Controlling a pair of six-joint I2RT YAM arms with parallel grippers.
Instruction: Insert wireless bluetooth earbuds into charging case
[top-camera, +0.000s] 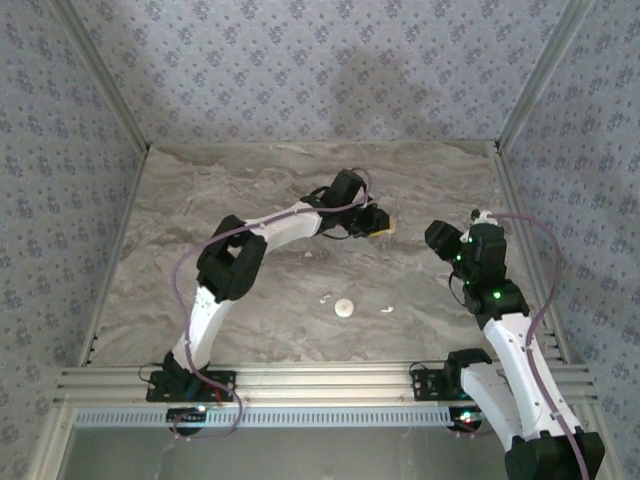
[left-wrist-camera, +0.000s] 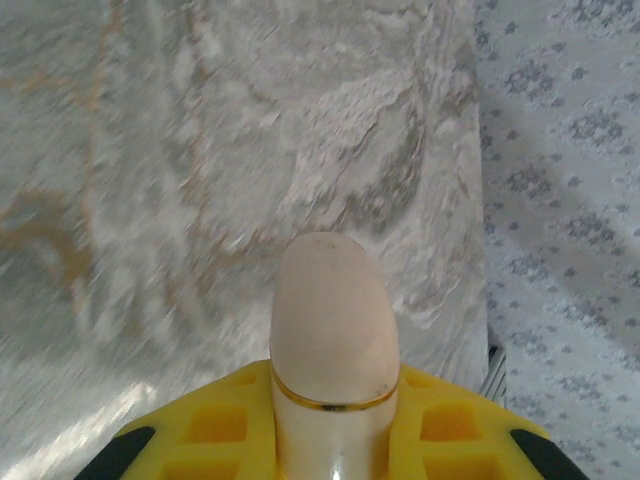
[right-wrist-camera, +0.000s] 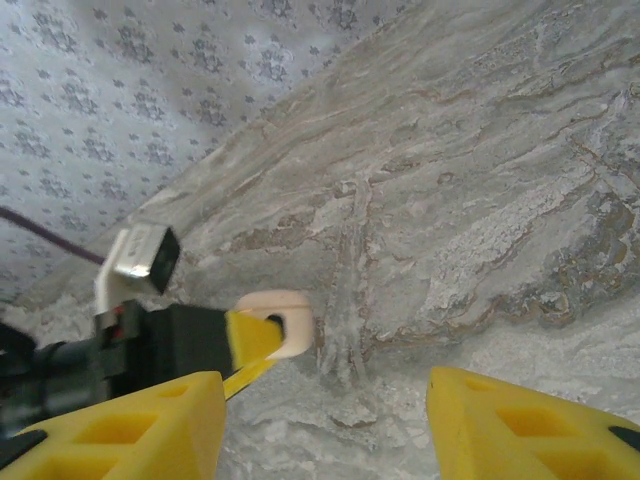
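Although the task called for both earbuds to sit inside the charging case, neither was in it yet. Seen from above, one tiny white curved earbud (top-camera: 325, 298) lay on the marble table (top-camera: 200, 200) just left of a small round peach disc (top-camera: 345, 308). Whether that disc was a lid or another part of the case could not be told. A second earbud (top-camera: 388, 308) lay near the disc's right side, not touching it. Beyond the disc, toward the far wall and a little to the right, the left gripper (top-camera: 378, 222) was closed on the charging case (left-wrist-camera: 333, 320), a smooth peach shell with a thin gold band, clamped between yellow fingers (left-wrist-camera: 450, 430). Whether the case was open could not be told. Farther right of the disc, the right gripper (right-wrist-camera: 325, 385) hung with its jaws wide apart, holding nothing. Judged from this, the job was at an early stage: both earbuds were left to be picked up and seated.
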